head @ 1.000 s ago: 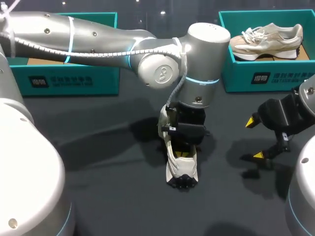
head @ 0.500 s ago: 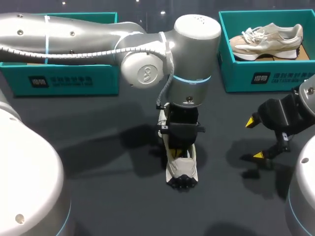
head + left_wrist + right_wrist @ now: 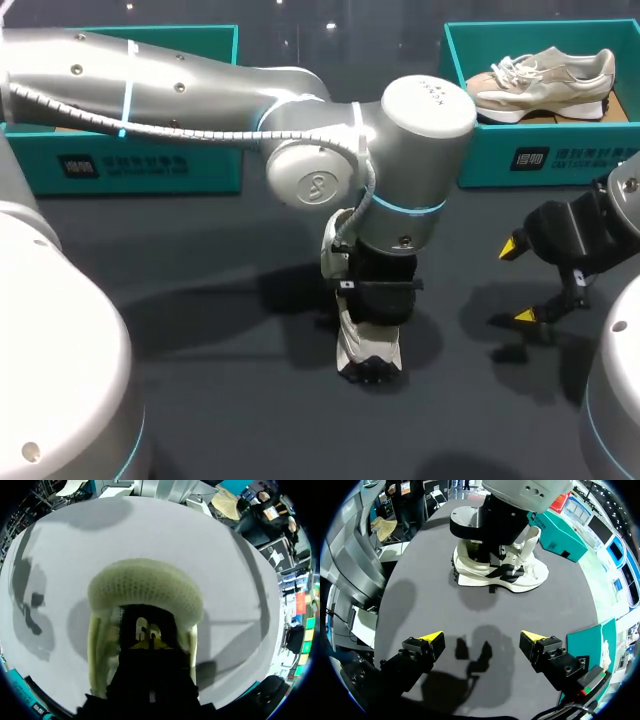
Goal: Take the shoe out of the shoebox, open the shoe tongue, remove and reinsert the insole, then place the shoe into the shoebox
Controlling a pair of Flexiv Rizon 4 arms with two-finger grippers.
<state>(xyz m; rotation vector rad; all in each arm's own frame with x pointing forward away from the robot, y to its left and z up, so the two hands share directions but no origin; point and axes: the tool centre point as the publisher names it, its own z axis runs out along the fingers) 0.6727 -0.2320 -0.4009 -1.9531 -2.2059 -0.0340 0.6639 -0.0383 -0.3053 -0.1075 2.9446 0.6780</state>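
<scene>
Head view shows the white mesh shoe (image 3: 368,352) standing on the dark grey table (image 3: 200,400), well apart from the teal cardboard shoebox (image 3: 150,165) at the left rear, so taking it out looks done. In the left wrist view the left gripper (image 3: 150,643) is sunk into the shoe's opening, its yellow tips drawn close together; whether they pinch anything is hidden. The tongue or insole stage seems to be in hand, with reinserting and boxing left. The right gripper (image 3: 482,637) hangs off to the side, jaws wide, holding nothing.
</scene>
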